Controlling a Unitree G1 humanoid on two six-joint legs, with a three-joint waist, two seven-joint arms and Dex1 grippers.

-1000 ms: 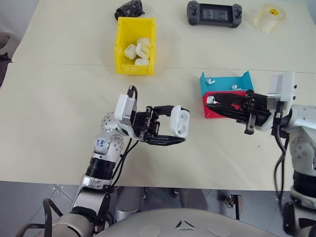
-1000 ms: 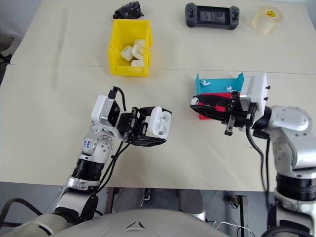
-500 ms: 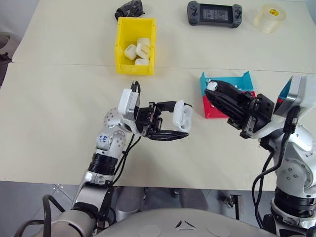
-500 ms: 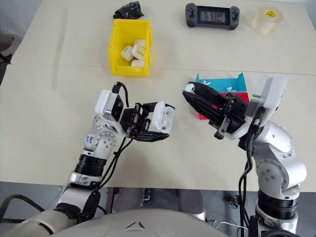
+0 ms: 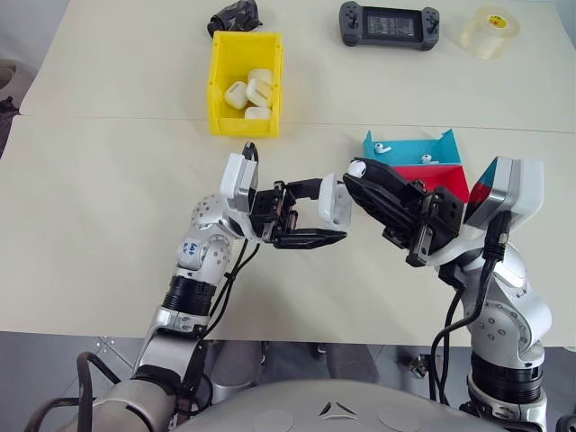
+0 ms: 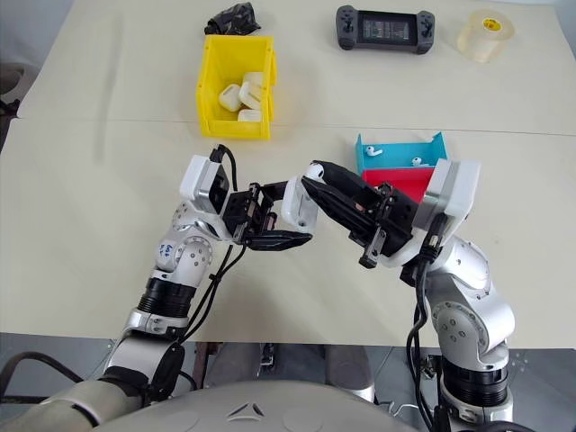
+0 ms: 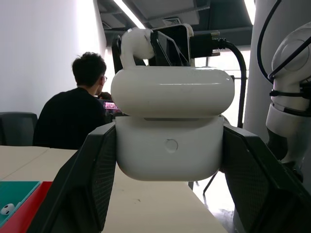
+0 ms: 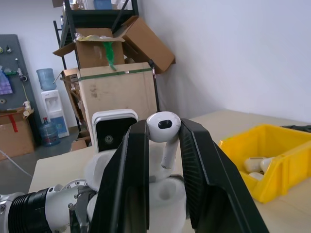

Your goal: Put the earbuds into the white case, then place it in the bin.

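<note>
In the middle of the left eye view the left gripper (image 5: pixel 326 213) clamps the white case (image 5: pixel 339 201) by its sides, lid open. In the left wrist view the case (image 7: pixel 170 124) is squeezed between both black fingers (image 7: pixel 85 187), with the raised lid above the body; the sockets inside are hidden from this angle.

Just to the right of the case in the head view, the right gripper (image 5: pixel 358 173) pinches one earbud (image 5: pixel 357 167) at its tips, jaws narrow around it. In the right wrist view this earbud (image 8: pixel 164 130) hangs stem down between the fingers (image 8: pixel 127 179), directly over the open case (image 8: pixel 167 194). Whether the stem touches the case or has entered a socket cannot be made out, since the fingers cover much of the case.

More earbuds (image 5: pixel 383 148) lie in the teal tray (image 5: pixel 402 148) at the right of centre; beside it the red tray (image 5: pixel 443 177) is partly covered by the right arm.

The bin (image 5: pixel 245 81) stands at the upper left of centre on the table (image 5: pixel 108 198), well apart from both grippers, holding several white cases whose exact number is hard to count. A black object (image 5: pixel 236 16) behind the bin is cut off and unclear. A game console (image 5: pixel 390 24) and a tape roll (image 5: pixel 490 31) sit along the top edge.
</note>
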